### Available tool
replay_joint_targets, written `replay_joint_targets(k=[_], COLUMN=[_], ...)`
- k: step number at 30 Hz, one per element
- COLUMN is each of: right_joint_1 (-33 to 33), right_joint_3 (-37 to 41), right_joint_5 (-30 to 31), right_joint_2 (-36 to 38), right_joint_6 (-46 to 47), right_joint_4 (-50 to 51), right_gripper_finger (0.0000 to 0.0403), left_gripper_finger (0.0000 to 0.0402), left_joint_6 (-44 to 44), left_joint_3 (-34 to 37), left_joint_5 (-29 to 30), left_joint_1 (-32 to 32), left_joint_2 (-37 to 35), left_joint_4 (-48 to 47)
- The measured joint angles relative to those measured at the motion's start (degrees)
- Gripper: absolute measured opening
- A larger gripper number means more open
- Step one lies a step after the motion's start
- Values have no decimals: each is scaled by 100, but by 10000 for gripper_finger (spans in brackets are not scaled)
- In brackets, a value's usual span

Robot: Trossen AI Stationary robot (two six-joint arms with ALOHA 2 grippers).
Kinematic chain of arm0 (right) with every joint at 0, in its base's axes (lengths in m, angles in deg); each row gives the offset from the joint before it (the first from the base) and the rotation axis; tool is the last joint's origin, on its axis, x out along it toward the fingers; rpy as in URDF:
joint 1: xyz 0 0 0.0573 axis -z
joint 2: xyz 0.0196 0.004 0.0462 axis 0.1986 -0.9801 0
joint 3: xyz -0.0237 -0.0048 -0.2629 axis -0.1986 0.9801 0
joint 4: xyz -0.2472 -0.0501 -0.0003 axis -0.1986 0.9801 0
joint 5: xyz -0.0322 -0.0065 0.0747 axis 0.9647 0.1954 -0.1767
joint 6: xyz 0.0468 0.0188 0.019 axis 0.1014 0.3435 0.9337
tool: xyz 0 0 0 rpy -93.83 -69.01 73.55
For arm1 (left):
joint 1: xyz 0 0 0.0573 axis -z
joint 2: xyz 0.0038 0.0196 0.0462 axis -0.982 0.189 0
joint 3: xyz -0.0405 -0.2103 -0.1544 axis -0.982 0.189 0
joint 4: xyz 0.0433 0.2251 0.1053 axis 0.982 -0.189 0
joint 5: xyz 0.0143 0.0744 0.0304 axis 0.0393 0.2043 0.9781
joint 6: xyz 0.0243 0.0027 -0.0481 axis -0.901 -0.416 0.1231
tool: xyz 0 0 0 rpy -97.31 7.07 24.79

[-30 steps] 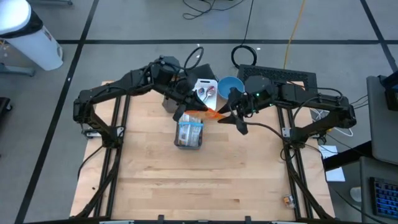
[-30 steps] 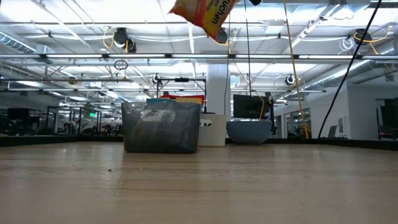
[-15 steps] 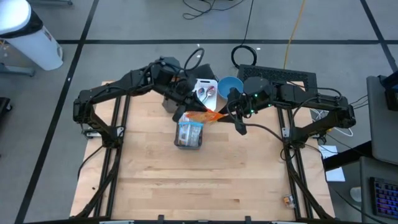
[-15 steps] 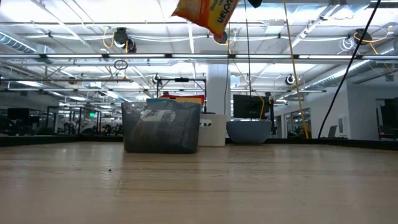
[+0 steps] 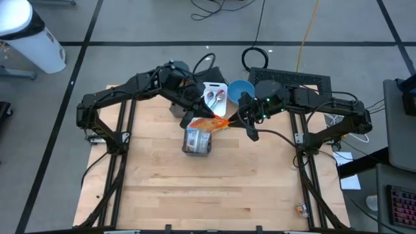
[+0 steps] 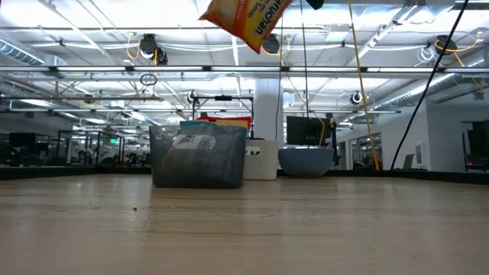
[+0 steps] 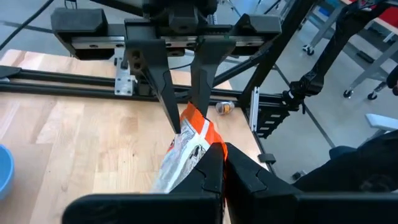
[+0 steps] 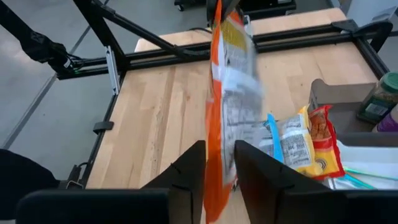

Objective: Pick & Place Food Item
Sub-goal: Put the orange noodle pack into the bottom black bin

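An orange and white snack packet [image 5: 211,123] hangs in the air between my two grippers, above the far end of the grey mesh basket [image 5: 189,151]. The basket stands on the table and holds several other packets [image 8: 305,146]. My left gripper [image 5: 193,119] is shut on the packet's left end. My right gripper [image 5: 229,121] is closing on its right end. In the low view the packet [image 6: 244,15] is high above the basket [image 6: 199,160]. My left gripper pinches the packet's one end [image 7: 198,163] between its two fingers, coming roughly level from the table's left. The packet is clear of the basket and stretches away toward the other gripper. My right gripper has the packet's opposite end [image 8: 216,180] between its two fingers [image 7: 169,99], coming from the table's right. The packet stands on edge between them, lifted clear.
A blue bowl [image 5: 240,89], a white tray with spoons [image 5: 216,96] and a dark box [image 5: 177,105] stand at the table's far edge behind the basket. Bare wood [image 5: 208,188] lies on the near half of the table.
My right gripper has barely moved, but its fingers have drawn closer together around the packet's right end. The packet has shifted left over the basket's far end and tipped a little, staying high above the table.
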Motion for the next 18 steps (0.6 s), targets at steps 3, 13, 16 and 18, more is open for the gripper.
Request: replay_joint_targets(k=[3,13,16,18], right_joint_1=[0,2,2,2], right_joint_3=[0,0,0,0], right_joint_5=[-1,2,0,-5], right_joint_2=[0,0,0,0], right_joint_6=[-17,-196,-235,-256], right_joint_4=[157,159,151,103], right_gripper_finger=[50,2,1,1], left_gripper_finger=[1,2,11,20], left_joint_6=[0,-107,-186,-303], left_joint_3=[0,0,0,0], left_joint_5=[0,39,192,202], left_joint_1=[0,0,0,0], left_joint_2=[0,0,0,0], left_joint_4=[44,21,2,42])
